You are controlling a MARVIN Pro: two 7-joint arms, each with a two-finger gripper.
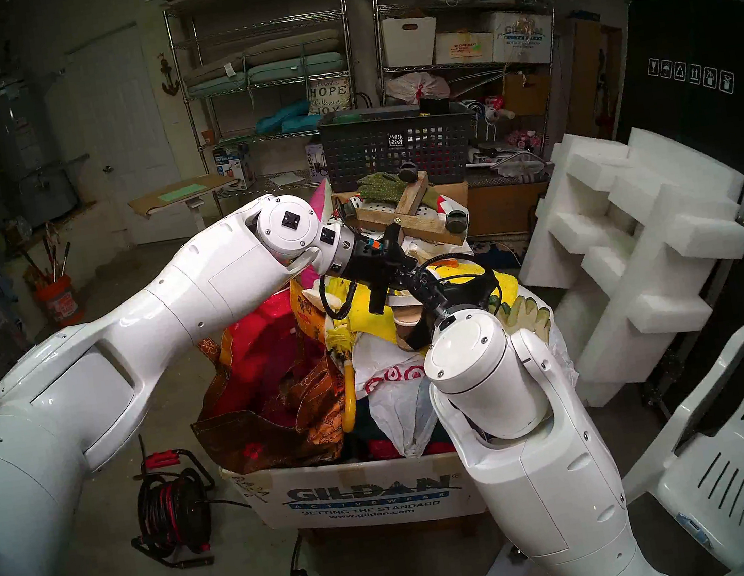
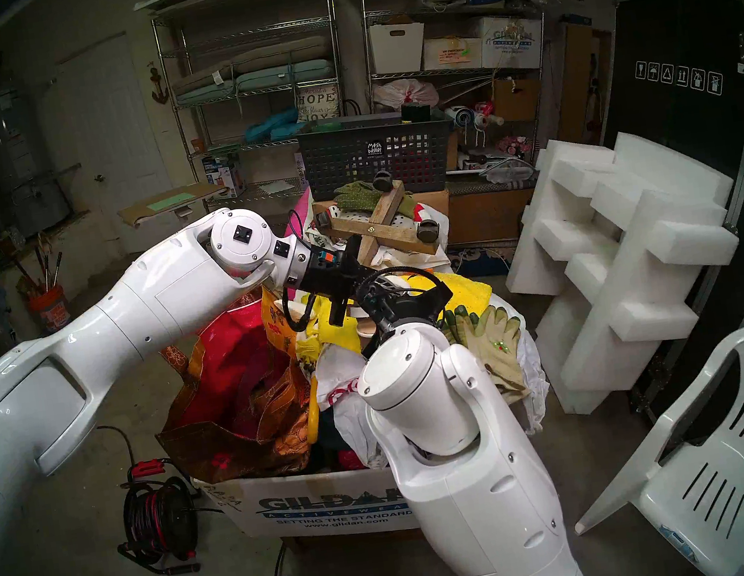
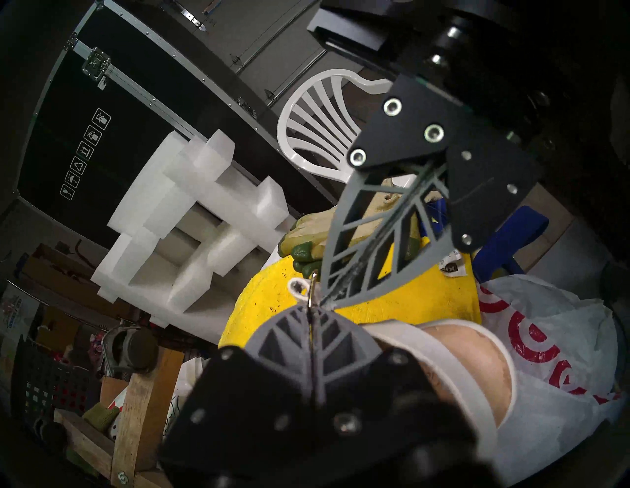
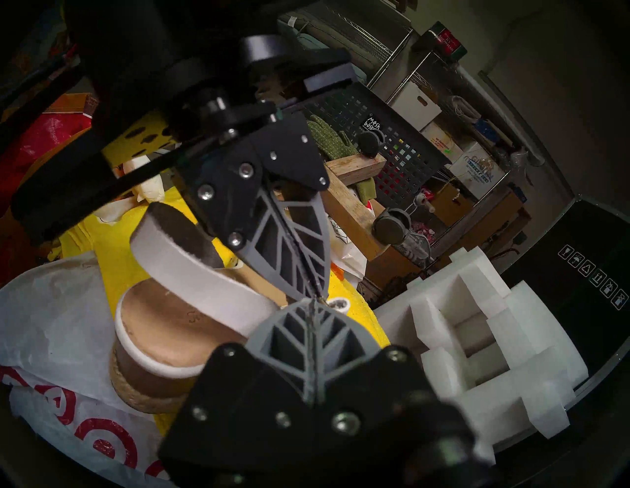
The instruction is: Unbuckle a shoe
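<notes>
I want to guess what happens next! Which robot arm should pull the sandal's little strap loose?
Probably the right. The left end effector is shut on the gold buckle, steadying it; the right end effector pinches the ankle strap beside it, free to pull.

One sandal (image 4: 160, 340), two hands (both pinched shut) (image 3: 312, 305) (image 4: 315, 300), one white chair (image 1: 733, 434), one basket (image 1: 393, 146).

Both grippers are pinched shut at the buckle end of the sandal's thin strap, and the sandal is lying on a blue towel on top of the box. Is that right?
One detail is off: the towel under the sandal is yellow, not blue, as the right wrist view shows. The rest holds: the left gripper and right gripper are both pinched shut at the strap's buckle end.
</notes>
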